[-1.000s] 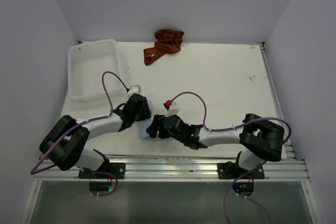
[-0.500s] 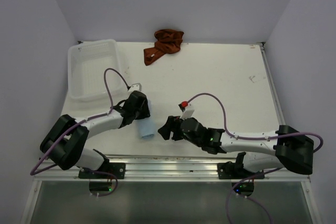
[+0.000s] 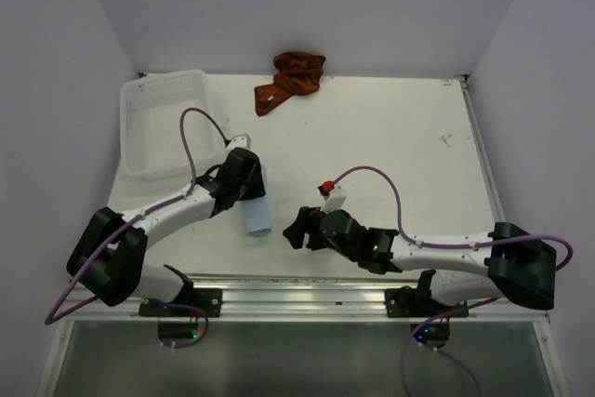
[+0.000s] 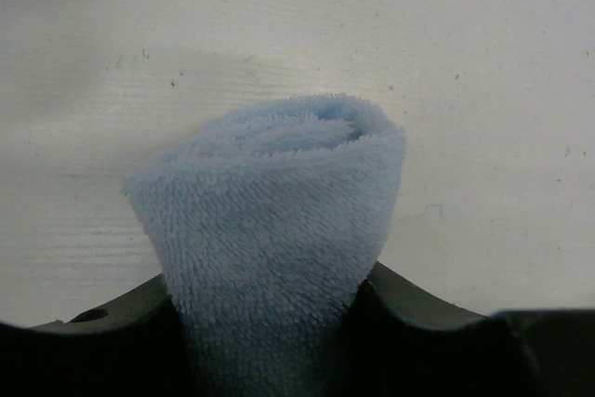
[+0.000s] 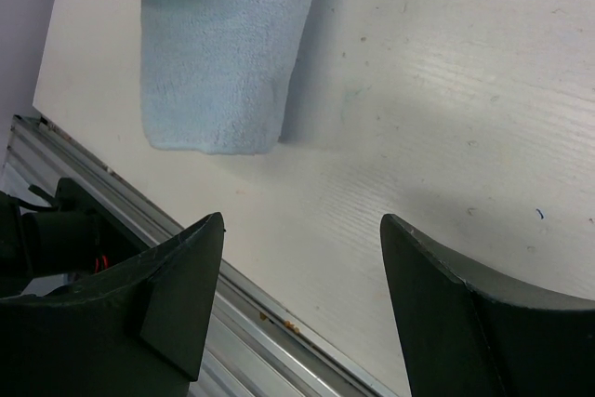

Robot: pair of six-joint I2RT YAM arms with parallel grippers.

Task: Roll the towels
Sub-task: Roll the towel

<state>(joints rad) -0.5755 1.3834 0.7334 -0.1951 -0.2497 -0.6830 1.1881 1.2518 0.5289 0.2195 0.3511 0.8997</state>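
Two towels lay on the worktop point(image 3: 390, 137). The rust towel point(image 3: 291, 81) sat crumpled and unrolled, right of the basket's point(image 3: 130, 127) far end. The blue towel point(image 3: 256, 216), already a rolled tube, lay off the basket's near right corner, with the left tool point(image 4: 270, 318) clamped on one end. Farther right, the right tool point(image 5: 302, 225) stood apart, empty. The pile looked soft, light and springy, so the roll was best pinched across its middle.

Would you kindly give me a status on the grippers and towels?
Left gripper shut on rolled blue towel. Right gripper open, empty. Red towel crumpled at far edge, not yet rolled. Basket far left, apart from both.
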